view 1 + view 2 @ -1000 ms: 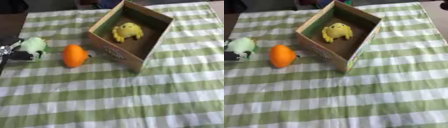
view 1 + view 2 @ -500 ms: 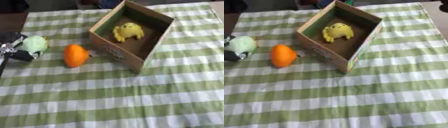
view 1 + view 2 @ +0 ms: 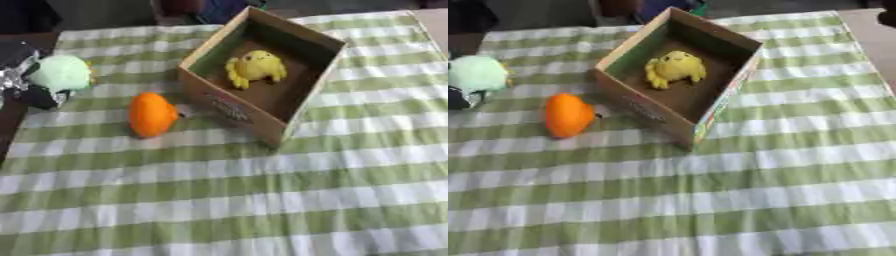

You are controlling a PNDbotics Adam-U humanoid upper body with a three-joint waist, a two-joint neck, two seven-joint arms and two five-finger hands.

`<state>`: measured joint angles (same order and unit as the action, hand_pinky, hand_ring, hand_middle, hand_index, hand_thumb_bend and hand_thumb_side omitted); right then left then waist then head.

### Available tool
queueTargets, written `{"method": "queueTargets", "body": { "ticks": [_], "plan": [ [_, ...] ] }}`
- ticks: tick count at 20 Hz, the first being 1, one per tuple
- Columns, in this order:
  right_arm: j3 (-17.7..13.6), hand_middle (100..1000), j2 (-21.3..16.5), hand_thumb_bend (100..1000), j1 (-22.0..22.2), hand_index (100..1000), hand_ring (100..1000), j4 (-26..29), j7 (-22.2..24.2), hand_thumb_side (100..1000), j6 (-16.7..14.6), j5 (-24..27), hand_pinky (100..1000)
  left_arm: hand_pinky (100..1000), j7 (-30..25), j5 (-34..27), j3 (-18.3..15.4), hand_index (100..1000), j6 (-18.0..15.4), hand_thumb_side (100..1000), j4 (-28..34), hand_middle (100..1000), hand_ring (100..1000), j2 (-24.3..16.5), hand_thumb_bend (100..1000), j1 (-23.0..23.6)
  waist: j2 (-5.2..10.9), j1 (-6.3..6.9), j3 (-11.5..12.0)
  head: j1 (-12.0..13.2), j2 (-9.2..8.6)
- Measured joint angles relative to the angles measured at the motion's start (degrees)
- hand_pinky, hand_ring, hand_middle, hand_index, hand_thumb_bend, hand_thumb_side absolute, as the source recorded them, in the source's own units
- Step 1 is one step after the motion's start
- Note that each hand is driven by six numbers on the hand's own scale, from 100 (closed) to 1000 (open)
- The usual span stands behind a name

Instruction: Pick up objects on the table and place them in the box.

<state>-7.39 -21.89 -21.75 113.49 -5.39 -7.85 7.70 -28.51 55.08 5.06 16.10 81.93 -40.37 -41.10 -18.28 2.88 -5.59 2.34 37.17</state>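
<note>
**Pale green toy in the robot hand at the cloth's left edge; yellow toy in the box**

A cardboard box (image 3: 262, 75) stands open, set askew, on the far half of a tabletop (image 3: 262, 200) covered in a green-and-white checked cloth. A yellow plush toy (image 3: 255, 67) lies on the box floor near its middle; its features are too soft to make out. Printing on the box's near outer wall shows only as a dark smudge and cannot be read.

Just beside the box's near-left corner an orange rounded toy (image 3: 151, 114) rests on the cloth — a small dark bit at its right side lies between it and the box, and whether it touches the cardboard cannot be told.

At the cloth's left edge is a pale green rounded toy (image 3: 61, 73). The left robot hand (image 3: 19, 75) reaches in from the frame's left side, black with silver parts, and is cut off by the picture's border; dark fingers show behind and under the green toy and appear curled round it. The toy is lifted off the cloth.

The right robot hand appears in neither eye view. Dark shapes beyond the far edge of the tabletop — some blue among them — are too blurred to identify.
</note>
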Motion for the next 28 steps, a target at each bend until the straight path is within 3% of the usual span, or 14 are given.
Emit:
{"method": "queueTargets", "body": {
  "ticks": [5,14,24,28],
  "plan": [
    [0.02,553,0.00,100,0.05,851,753,0.00,-0.02,1000,-0.01,0.00,765,388,0.50,0.31,0.29,683,0.13,248,2.85,506,577,0.77,100,-4.41,0.10,0.02,-0.36,-0.14,0.02],
    [0.17,557,-0.01,100,-0.79,851,754,0.00,-0.03,1000,-0.37,0.06,764,387,3.57,1.06,2.68,660,0.08,273,4.59,494,563,7.04,100,-12.58,0.10,0.04,-1.19,0.06,0.01],
    [0.73,557,0.04,100,-2.52,850,754,0.00,0.26,1000,-0.84,0.68,764,392,8.16,4.38,5.82,660,-1.94,292,3.16,496,564,16.48,100,-17.42,-0.83,0.11,-3.09,1.15,-0.91],
    [0.74,557,0.07,100,-2.53,850,754,0.00,0.36,1000,-0.93,1.03,764,392,9.22,5.44,6.09,660,-2.51,292,1.70,496,564,17.98,100,-17.80,-0.85,0.17,-3.12,1.39,-0.99]
  ]
}}
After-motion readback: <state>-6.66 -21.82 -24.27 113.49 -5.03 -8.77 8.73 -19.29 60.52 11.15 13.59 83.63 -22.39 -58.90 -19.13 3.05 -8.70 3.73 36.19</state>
